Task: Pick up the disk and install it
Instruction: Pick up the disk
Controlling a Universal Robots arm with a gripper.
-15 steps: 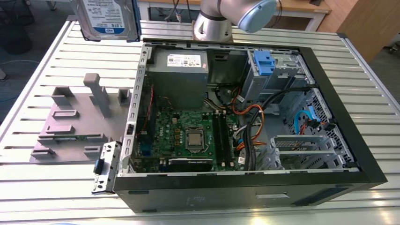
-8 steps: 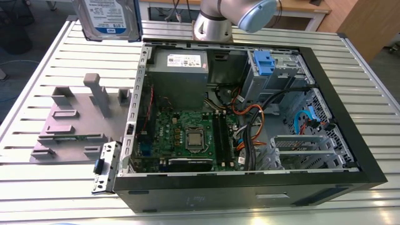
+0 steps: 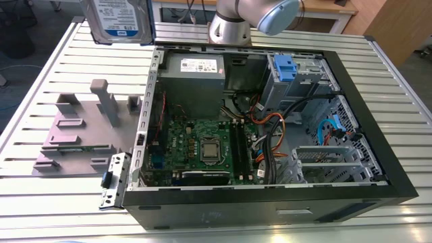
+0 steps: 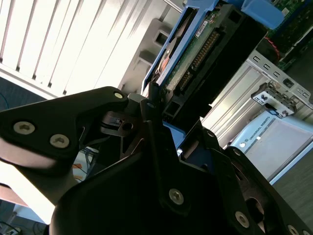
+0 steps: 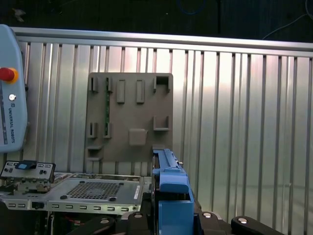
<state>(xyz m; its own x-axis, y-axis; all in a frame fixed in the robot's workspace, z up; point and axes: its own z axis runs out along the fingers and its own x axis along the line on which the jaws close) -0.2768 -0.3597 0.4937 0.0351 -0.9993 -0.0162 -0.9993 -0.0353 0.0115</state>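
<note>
1. Exterior view: the disk (image 3: 120, 20) hangs at the upper left of the frame, label towards the camera, held up off the slatted table (image 3: 60, 202) and apart from the open computer case (image 3: 236, 215). I count one disk, one case, one grey fixture plate (image 3: 74, 136) at centre left, and one blue latch piece (image 3: 284, 68) on the drive bay at the case's upper right. By my judgement the step in hand is the carry: the pick is done and the install is not (I see no drive seated in the bay).
2. Second wrist view: the gripper (image 4: 164, 110) has its black fingers (image 4: 151, 132) clenched on the blue-framed edge of the disk (image 4: 195, 54), whose connector side shows. One gripper, one disk.
3. First wrist view: the disk (image 5: 171, 191) stands edge-on between the gripper's two sides, with the fixture plate (image 5: 129, 117) lying flat on the table beyond it. Seating the drive would, I judge, call for squaring its blue frame to the bay and keeping the grip firm.
</note>
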